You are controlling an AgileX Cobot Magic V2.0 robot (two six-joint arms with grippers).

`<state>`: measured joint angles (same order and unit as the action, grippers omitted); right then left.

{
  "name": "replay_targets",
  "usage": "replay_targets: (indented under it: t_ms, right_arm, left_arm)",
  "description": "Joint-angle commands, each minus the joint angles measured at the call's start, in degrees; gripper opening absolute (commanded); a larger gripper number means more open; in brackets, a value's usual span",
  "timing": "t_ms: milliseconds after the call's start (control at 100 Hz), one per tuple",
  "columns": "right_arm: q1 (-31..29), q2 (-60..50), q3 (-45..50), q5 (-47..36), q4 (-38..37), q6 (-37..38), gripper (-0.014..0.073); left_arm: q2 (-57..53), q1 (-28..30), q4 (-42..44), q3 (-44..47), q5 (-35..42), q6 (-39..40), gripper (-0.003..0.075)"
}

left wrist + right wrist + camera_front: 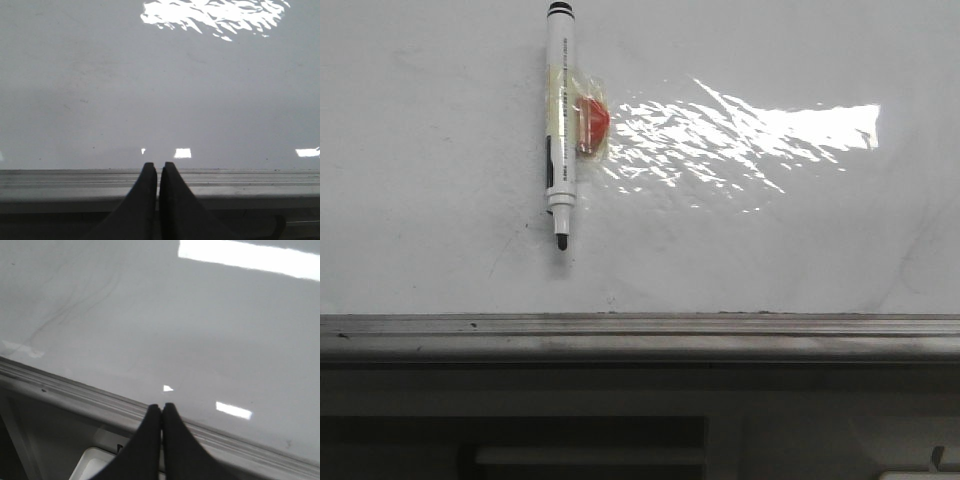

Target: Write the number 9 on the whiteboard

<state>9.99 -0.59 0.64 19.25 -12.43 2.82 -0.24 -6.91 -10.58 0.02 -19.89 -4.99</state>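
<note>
The front view alone shows a white marker pen (pixel 560 120) lying on the whiteboard (pixel 420 150), left of centre. It has a black cap end at the top and a dark tip at the bottom, uncapped and pointing toward the grey rail (pixel 640 335). A red piece (pixel 592 122) is fixed to the pen's right side under clear tape (pixel 588 110). To the right of the pen a wide bright glare (pixel 750 135) spreads over the glossy surface. No gripper appears in this view. I cannot find the number 9 on the board in any view; only faint grey smudges and tiny specks are visible.

The left wrist view shows the left gripper (pixel 158 167), which the front view does not. Its two black, smooth, tapered fingers (pixel 145 200) are pressed together with only a thin slit between them, and they hold nothing. The tips sit over the rail (pixel 250 182), and the whole board surface (pixel 100 100) beyond them is open.

The right wrist view shows the right gripper (pixel 161 407), its fingers (pixel 177 445) also closed together and empty. Here the rail (pixel 60 390) runs diagonally, ridged and metallic. Faint curved wipe marks (pixel 70 305) cross the board (pixel 225 340), which is otherwise bare, with bright reflections. Below the rail a pale tray-like edge (pixel 92 462) shows.
</note>
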Motion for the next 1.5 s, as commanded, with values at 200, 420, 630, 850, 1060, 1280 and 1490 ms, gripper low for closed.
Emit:
replay_targets:
  t_ms: [200, 420, 630, 850, 1060, 1280, 1490]
  right_arm:
    - [-0.30, -0.91, 1.55, -1.44, -2.05, -0.16, -0.0062]
    - [-0.30, -0.91, 1.55, -15.50, -7.40, -0.16, -0.0062]
    - [-0.30, -0.91, 1.55, -26.21, -7.06, 0.92, -0.0062]
    - [-0.30, -0.91, 0.67, -27.18, 18.90, 1.17, -0.0061]
    - [-0.30, -0.06, -8.16, -16.46, 23.39, 0.78, -0.0060]
    - [-0.30, 11.61, -25.25, 9.39, 15.93, 0.54, -0.0023]
    - [-0.30, 21.69, -37.65, 16.20, 14.30, 0.54, 0.0335]
  left_arm:
    - [-1.63, 0.14, -5.51, 1.10, 10.83, 0.29, -0.0020]
    - [-1.63, 0.14, -36.31, 1.10, 11.25, 0.29, -0.0020]
    - [-1.63, 0.14, -37.67, 1.10, 11.38, 0.29, -0.0020]
    - [-1.63, 0.14, -47.03, -0.02, 10.44, -0.41, -0.0020]
    - [1.58, 0.02, -38.40, -8.14, 2.52, -8.08, -0.0020]
    - [14.47, 0.02, -28.67, -20.41, -9.84, -15.59, 0.0025]
    - [27.32, -0.11, -28.94, -27.71, -16.76, -21.70, 0.0401]
